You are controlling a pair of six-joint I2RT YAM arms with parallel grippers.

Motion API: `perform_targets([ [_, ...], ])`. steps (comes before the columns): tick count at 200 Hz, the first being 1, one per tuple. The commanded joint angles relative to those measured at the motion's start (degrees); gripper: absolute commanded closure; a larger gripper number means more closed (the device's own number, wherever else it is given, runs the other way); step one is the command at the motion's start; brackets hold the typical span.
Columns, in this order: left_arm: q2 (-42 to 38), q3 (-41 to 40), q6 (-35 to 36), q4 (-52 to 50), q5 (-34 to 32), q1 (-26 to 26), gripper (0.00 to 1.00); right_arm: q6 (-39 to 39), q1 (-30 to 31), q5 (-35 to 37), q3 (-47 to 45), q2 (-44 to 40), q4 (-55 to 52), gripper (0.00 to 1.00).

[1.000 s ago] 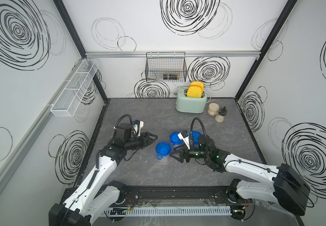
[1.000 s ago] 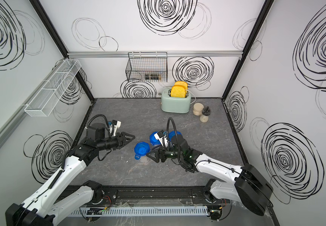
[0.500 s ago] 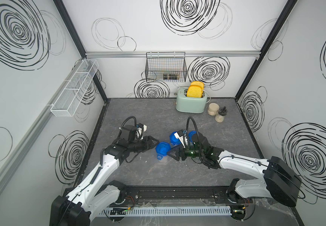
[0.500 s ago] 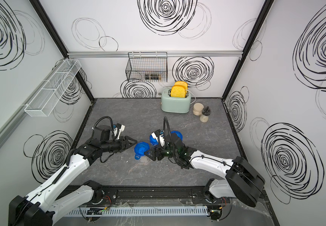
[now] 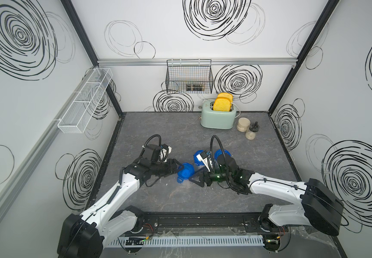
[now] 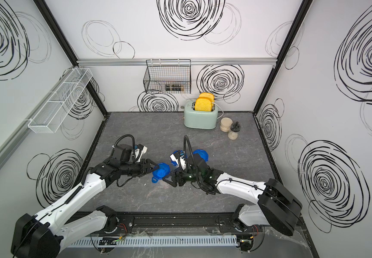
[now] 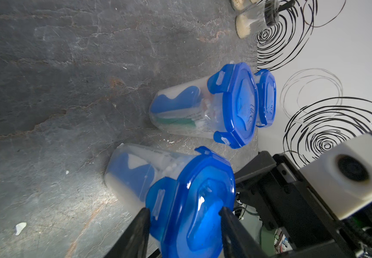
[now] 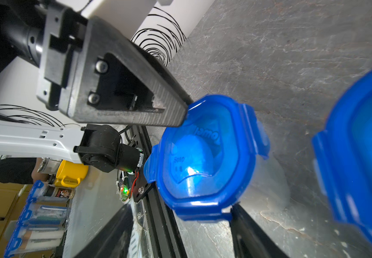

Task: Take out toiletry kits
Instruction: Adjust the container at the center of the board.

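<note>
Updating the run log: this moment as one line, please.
target: near jar | left claw: astride its blue lid, grip unclear | right claw: flanking its body, grip unclear | kits: inside, none out

Blue lids (image 5: 185, 173), mint toaster (image 5: 217, 119), yellow toast (image 5: 222, 105), grey veined tabletop (image 5: 180, 138)

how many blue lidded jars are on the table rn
3: the front jar nearest the rail, the middle jar just behind it, the back jar right of that. More may be hidden.
</note>
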Motion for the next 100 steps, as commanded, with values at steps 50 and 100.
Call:
perform_targets([
  [50, 3.54, 3.55, 1.62, 2.09, 0.52, -0.93, 0.46, 2.24, 3.39, -2.74, -0.96, -0.17, 4.70, 0.30],
  [100, 5.41, 6.25, 3.30, 1.31, 0.56, -1.09, 0.43, 3.86, 3.92, -3.82, -1.92, -0.07, 6.26, 0.28],
])
